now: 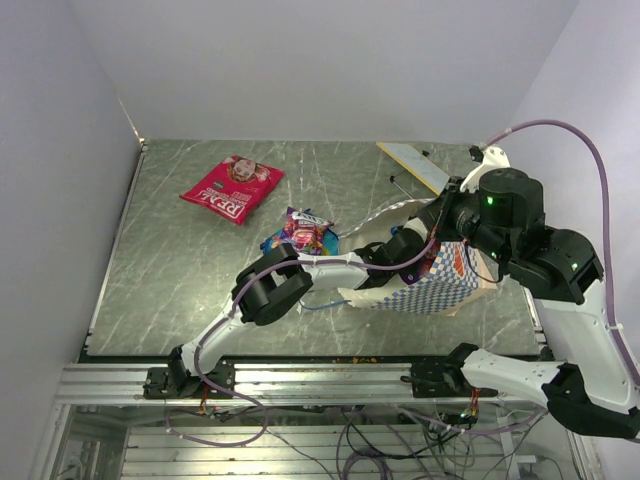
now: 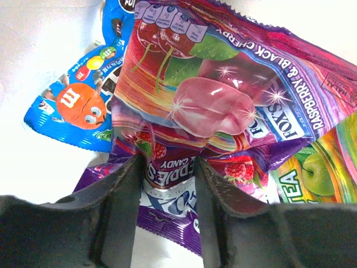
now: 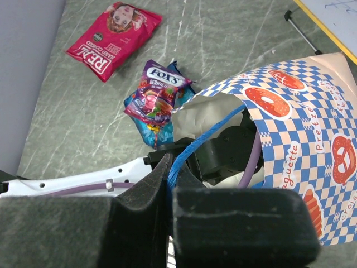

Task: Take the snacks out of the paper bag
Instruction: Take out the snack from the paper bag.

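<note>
The checkered paper bag (image 1: 440, 285) lies on its side, mouth to the left; it also shows in the right wrist view (image 3: 301, 128). My right gripper (image 3: 172, 167) is shut on its blue string handle (image 3: 206, 134). My left gripper (image 2: 170, 162) reaches into the bag's mouth, open, jaws either side of the lower edge of a purple packet (image 2: 223, 106). A blue packet (image 2: 78, 106) and a yellow-green packet (image 2: 323, 167) lie beside it on a white surface. A red-pink packet (image 1: 232, 187) lies far left on the table. A purple packet (image 1: 303, 228) over a blue one (image 3: 148, 131) lies just outside the mouth.
A white board with a yellow edge lies at the back behind the bag. The left forearm (image 1: 330, 270) crosses the table in front of the bag's mouth. Walls close in the table on the left, back and right.
</note>
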Available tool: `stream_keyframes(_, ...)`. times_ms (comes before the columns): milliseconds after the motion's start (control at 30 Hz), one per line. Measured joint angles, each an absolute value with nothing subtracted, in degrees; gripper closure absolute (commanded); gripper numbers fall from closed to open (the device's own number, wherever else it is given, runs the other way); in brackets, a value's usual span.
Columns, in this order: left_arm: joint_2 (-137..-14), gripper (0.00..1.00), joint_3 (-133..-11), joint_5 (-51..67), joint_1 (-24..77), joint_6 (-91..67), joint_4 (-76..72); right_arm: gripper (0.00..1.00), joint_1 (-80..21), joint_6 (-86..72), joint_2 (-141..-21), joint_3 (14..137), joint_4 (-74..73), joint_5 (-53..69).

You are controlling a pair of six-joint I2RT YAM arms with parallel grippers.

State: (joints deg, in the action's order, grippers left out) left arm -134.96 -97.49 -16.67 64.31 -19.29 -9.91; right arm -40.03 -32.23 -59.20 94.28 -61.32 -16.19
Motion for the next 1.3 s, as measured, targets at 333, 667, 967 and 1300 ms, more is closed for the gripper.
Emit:
stream_keyframes(333,-133.21,0.93,-95.22,-15.99,64.16,-20.43,-9.93,1.00,-40.03,-32.18,-58.63,94.39,-61.60,-16.56)
stream_keyframes(667,-120.38,0.93,-86.11,-13.08,63.96,-22.52,0.54,1.00,-40.03,-29.41,-57.32,94.48,-61.52,-19.27)
stream_keyframes(967,-105.89,0.93,-79.00,-9.52,64.03,-24.53,9.54,1.00,-40.03,-29.10,-54.08,90.94,-57.19,-20.91)
stream_keyframes(1300,-89.03,0.93,-73.19,-5.96,64.69,-24.18,21.10,1.00,-40.03,-30.04,-52.95,87.18,-52.77,-20.84)
